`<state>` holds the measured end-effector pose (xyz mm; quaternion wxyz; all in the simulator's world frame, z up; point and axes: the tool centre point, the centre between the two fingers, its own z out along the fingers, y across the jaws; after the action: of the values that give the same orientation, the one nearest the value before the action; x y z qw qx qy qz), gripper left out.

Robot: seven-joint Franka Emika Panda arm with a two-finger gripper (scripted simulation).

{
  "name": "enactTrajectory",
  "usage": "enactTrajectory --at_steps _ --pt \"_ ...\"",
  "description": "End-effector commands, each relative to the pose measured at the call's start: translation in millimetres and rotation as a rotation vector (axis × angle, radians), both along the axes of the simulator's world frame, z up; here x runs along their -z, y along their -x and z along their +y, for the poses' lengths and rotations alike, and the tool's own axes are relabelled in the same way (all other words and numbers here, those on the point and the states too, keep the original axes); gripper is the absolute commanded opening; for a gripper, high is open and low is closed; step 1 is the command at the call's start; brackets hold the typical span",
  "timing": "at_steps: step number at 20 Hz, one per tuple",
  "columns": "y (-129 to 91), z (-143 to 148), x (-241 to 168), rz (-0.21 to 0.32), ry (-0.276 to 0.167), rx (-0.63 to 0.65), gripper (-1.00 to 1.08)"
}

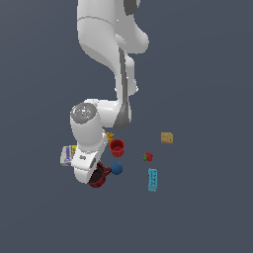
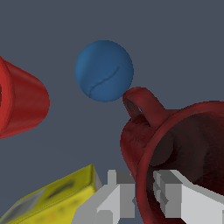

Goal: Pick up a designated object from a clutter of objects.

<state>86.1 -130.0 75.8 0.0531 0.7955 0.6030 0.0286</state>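
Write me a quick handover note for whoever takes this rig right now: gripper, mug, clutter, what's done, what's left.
Gripper: down at the dark red mug, one finger outside the wall, one inside the rim; not yet closed on it.
Mug: resting on the floor, handle toward the blue ball.
Close by: red cup, yellow-white box.
Farther off: strawberry, cyan bar, tan block.
Done: approach and straddle.
Left: close, lift clear.
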Motion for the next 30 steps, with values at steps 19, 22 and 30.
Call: enactTrajectory --at_steps 19,22,30 --pt "71.8 -21.8 -108.5 -0.004 0.002 0.000 -1.00" --pt "87.0 -26.2 -131.3 -0.004 0.001 0.000 -1.00" --pt "128.9 -38.5 -194.7 -0.004 -0.001 -0.001 -1.00"
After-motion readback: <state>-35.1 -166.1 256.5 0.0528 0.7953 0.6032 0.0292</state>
